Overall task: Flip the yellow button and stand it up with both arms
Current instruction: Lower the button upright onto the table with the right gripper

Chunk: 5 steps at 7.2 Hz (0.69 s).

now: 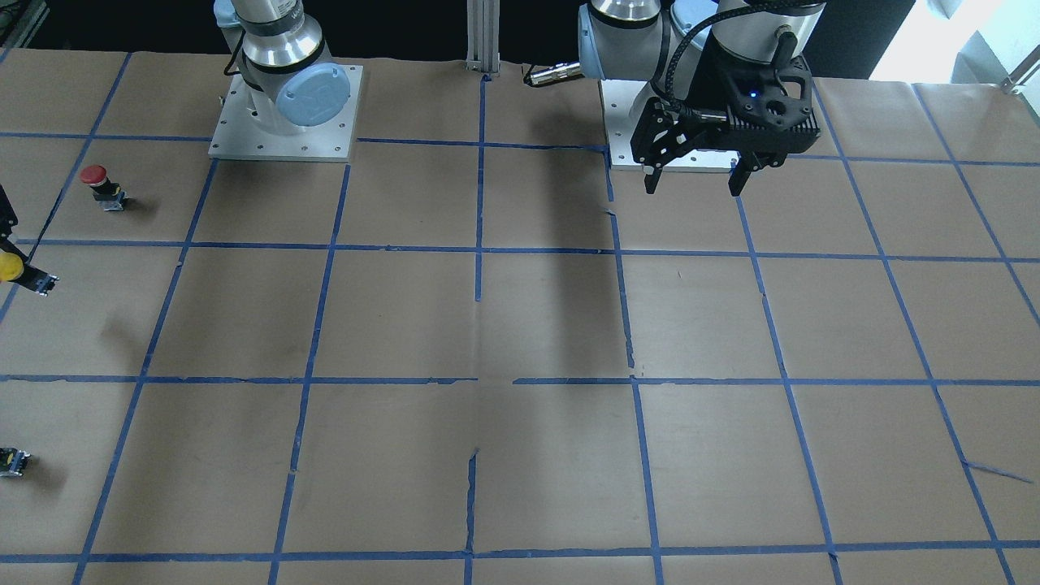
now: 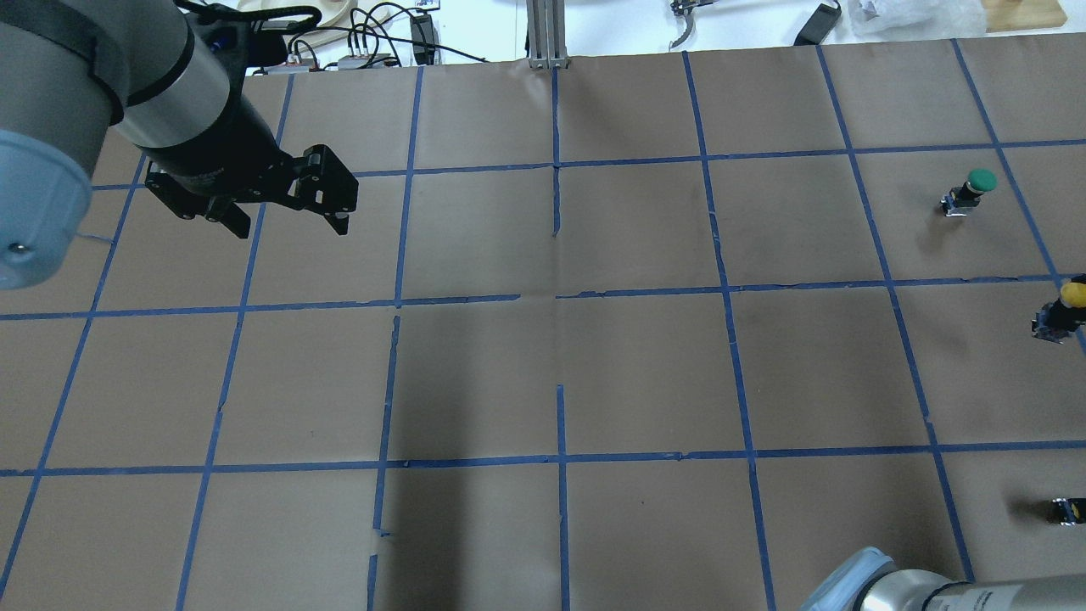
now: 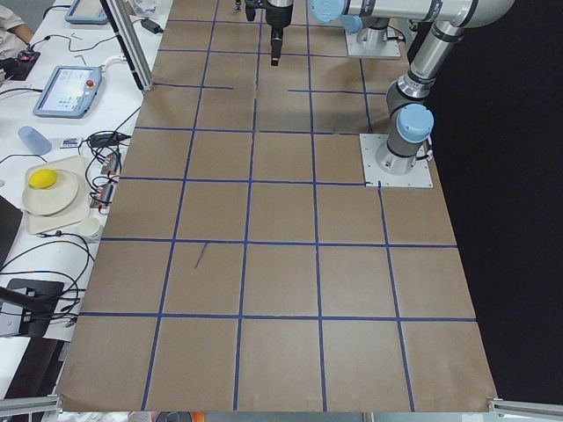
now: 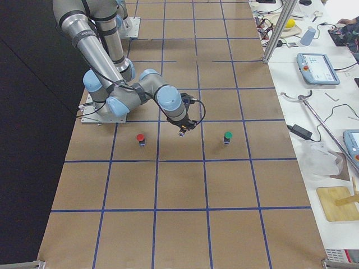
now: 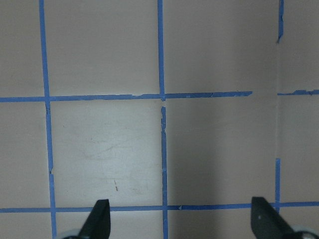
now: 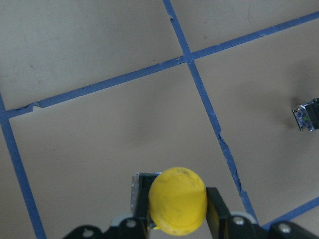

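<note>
The yellow button (image 6: 177, 199) sits between my right gripper's fingers (image 6: 217, 204), with its cap facing the wrist camera. It hangs above the paper, and its shadow falls on the table below. It also shows at the left edge of the front view (image 1: 11, 266) and at the right edge of the overhead view (image 2: 1072, 294), cap and black body tilted. My right gripper (image 4: 184, 125) is shut on it. My left gripper (image 1: 696, 175) is open and empty, high above the table near its base. It also shows in the overhead view (image 2: 288, 219).
A red button (image 1: 97, 183) and a green button (image 2: 976, 187) stand upright on either side of the held one. The red button stands nearer the robot. Brown paper with a blue tape grid (image 1: 479, 378) covers the table.
</note>
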Motion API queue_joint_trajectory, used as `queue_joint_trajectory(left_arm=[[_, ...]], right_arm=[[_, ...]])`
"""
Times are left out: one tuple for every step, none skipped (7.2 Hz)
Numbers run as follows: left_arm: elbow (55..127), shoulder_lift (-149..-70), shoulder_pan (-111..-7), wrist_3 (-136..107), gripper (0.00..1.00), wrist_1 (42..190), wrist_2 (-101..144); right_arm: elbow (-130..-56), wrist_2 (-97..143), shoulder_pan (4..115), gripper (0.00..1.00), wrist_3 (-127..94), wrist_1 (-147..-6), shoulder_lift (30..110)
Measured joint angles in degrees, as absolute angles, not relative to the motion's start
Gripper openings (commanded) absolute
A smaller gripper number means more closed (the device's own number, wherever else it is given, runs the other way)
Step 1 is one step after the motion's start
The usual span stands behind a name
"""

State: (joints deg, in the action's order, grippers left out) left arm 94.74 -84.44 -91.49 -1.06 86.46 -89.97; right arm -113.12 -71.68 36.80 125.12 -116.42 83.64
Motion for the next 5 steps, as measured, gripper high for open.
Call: queue_joint_trajectory(left_arm=[[94.92,-84.26,-91.49,-1.13,1.0,86.43,-89.91],[95.0,-84.17,-91.49,-1.17,1.0,86.41,-89.86],[95.03,-84.14,-91.49,-1.18,1.0,86.4,-89.84],[95.07,-84.14,-91.49,-1.21,1.0,86.38,-89.84],[95.13,-84.16,-91.49,-1.22,1.0,86.34,-89.86]], right_arm=[[-113.12,-70.67,36.09,0.18,127.62,-116.43,82.13],[-113.14,-69.55,35.71,0.18,130.76,-116.44,81.0],[-113.14,-69.04,35.53,0.18,133.62,-116.42,79.67],[-113.13,-68.8,35.46,0.18,135.1,-116.25,78.4],[-113.14,-68.65,35.44,0.2,135.74,-116.02,77.62]])
